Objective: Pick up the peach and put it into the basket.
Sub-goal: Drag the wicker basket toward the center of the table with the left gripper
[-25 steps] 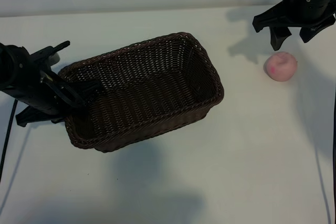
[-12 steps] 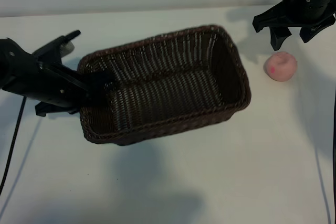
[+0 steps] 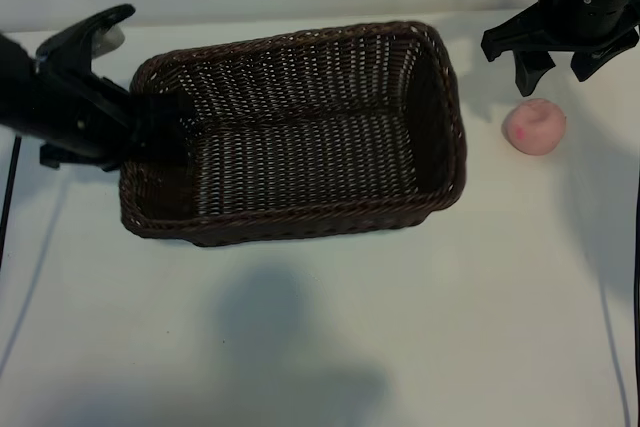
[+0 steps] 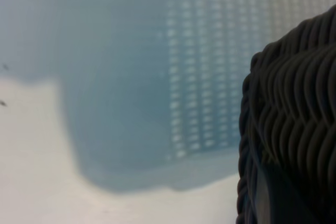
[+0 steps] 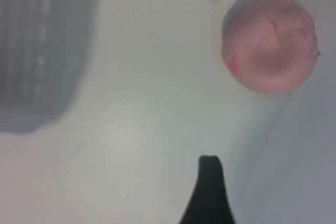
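Note:
The dark-brown wicker basket (image 3: pixel 300 229) is held lengthwise above the middle of the table. My left gripper (image 3: pixel 158 133) is shut on the rim of its left end. The left wrist view shows that braided rim (image 4: pixel 294 124) close up. The pale-pink peach (image 3: pixel 535 127) rests on the table to the right of the basket and apart from it. My right gripper (image 3: pixel 557 69) hangs open just behind and above the peach, holding nothing. In the right wrist view the peach (image 5: pixel 269 45) sits beyond one dark fingertip (image 5: pixel 210 182).
The white table (image 3: pixel 450 327) stretches in front of the basket, with a soft shadow on it. A black cable (image 3: pixel 8 217) hangs at the left edge and another (image 3: pixel 633 227) at the right edge. The basket's latticed shadow (image 5: pixel 37 51) falls left of the peach.
The left gripper has swung the basket round from a slanted lie to a level one and carried it back and rightward, nearer the peach. Right gripper and peach have stayed put.

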`<state>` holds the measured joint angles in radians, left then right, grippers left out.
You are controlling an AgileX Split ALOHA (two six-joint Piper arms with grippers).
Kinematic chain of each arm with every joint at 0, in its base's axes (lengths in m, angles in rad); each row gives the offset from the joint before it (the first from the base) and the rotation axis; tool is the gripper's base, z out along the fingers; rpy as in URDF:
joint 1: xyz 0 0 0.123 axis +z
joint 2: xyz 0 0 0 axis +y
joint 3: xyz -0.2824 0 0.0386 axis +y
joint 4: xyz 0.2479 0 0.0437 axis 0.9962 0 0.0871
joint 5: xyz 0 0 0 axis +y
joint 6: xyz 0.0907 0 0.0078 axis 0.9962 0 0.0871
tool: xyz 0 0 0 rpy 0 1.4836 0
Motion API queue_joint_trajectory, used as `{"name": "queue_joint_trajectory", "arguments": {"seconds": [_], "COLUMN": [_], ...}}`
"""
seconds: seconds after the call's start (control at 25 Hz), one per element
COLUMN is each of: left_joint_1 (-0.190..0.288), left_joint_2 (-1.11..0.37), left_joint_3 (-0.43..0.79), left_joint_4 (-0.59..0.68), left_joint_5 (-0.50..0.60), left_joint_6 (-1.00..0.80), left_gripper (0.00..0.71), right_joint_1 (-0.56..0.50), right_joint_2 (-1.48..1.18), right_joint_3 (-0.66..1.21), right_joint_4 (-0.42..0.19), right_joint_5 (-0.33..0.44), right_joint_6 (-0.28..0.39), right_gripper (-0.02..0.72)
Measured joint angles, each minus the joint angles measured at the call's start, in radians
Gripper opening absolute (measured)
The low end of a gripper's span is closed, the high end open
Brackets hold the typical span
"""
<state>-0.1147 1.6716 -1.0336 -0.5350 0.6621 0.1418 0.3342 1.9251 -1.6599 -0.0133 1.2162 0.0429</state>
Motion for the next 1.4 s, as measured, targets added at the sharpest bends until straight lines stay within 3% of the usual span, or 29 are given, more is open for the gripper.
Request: {"name": "queue_joint_trajectory", "arguments": {"seconds": [0.2, 0.6, 1.4], "left_joint_1": [0.001, -0.045, -0.075], "left_joint_2": [0.08, 0.187, 0.351], "left_joint_3": [-0.118, -0.267, -0.281], "left_joint_4": [0.131, 0.134, 0.097], "left_joint_5": [0.058, 0.087, 0.014], "left_joint_6": [-0.063, -0.087, -0.122], "left_gripper": [0.105, 0.105, 0.105], "right_joint_1": [0.0, 0.0, 0.0], "right_joint_2": [0.0, 0.0, 0.0], "right_joint_3": [0.0, 0.0, 0.0], "right_joint_4": [0.0, 0.002, 0.003], "right_joint_5": [0.0, 0.0, 0.0], "right_joint_6": [0.0, 0.0, 0.0], "right_gripper": [0.562, 0.562, 0.562]}}
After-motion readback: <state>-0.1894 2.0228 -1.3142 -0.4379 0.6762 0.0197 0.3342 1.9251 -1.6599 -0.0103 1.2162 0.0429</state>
